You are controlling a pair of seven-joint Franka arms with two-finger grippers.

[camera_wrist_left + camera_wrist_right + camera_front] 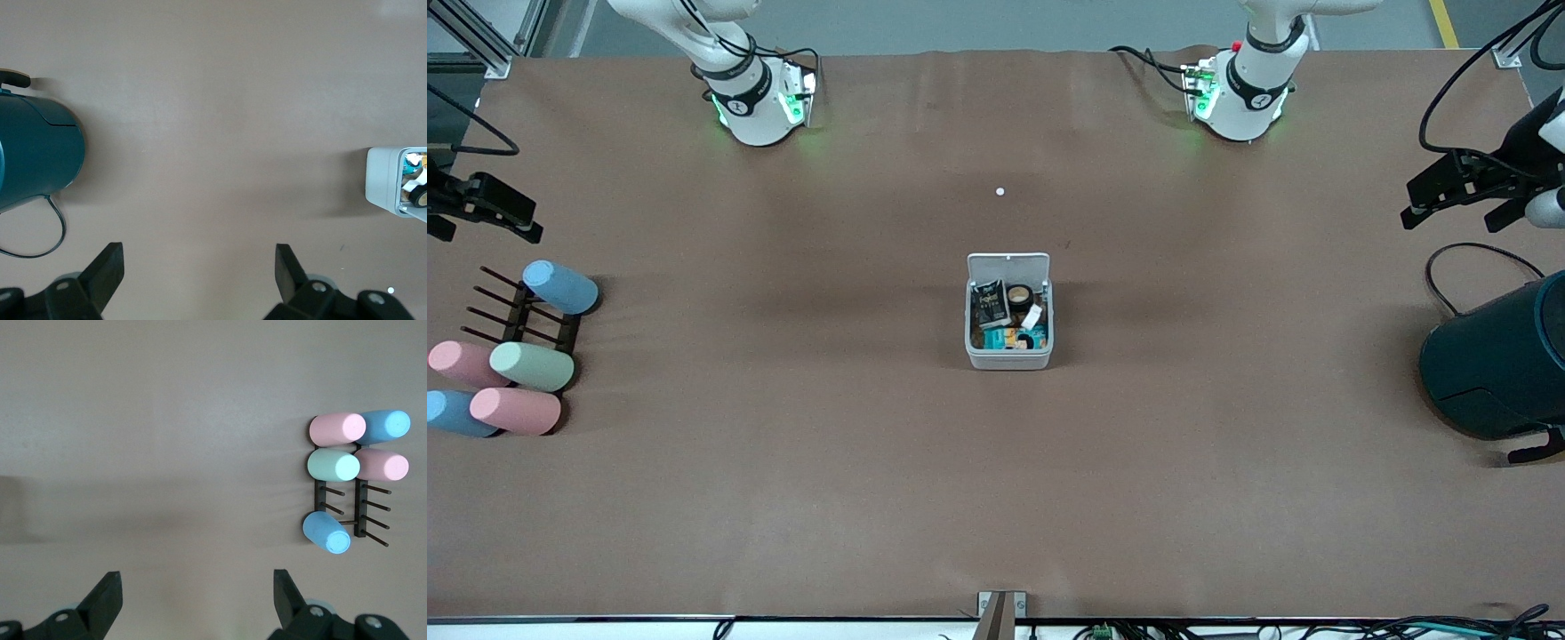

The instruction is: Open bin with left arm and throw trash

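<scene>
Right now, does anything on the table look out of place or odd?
Only a tiny white speck lies loose on the bare table, farther from the front camera than the open grey box. The trash sits inside the box, nothing spilled.

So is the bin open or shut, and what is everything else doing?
Bin: the teal container, shut.
Tape ring: lying inside the open grey box.
Dark packet: lying inside the open grey box.
Left gripper: open, empty, above the teal container.
Right gripper: open, empty, above the table near the cylinder rack.
Pastel cylinders: lying on their rack.
</scene>
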